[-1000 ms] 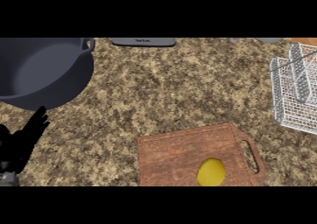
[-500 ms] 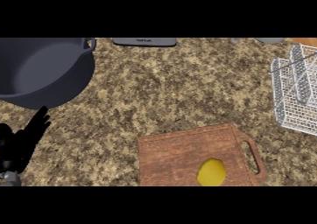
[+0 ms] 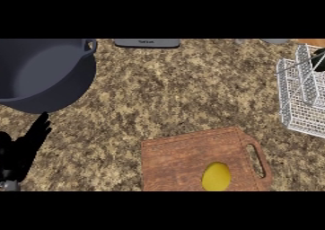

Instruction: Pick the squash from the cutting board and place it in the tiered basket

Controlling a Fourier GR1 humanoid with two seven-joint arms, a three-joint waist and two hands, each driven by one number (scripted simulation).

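The small yellow oval squash (image 3: pixel 217 176) lies on the brown wooden cutting board (image 3: pixel 185 157) with a handle slot, at the near edge of the speckled granite tabletop (image 3: pixel 185 90), a little right of centre. The white wire tiered basket (image 3: pixel 304 105) stands at the right edge, farther away and well apart from the board, and the squash is not in it; something dark and rounded shows at its far upper corner, too cut off to name. So the squash is not where the task wants it: it has yet to be grasped, lifted, carried right and away, and set into the basket. The black left hand (image 3: pixel 19 150) shows at the near left, fingers straight and spread, pointing away, holding nothing and well apart from both board and squash; it looks to be at rest. The right hand is out of view, so whether it is moving toward the squash cannot be told. A large dark grey pot (image 3: pixel 39 72) sits at the far left and plays no part in the job.
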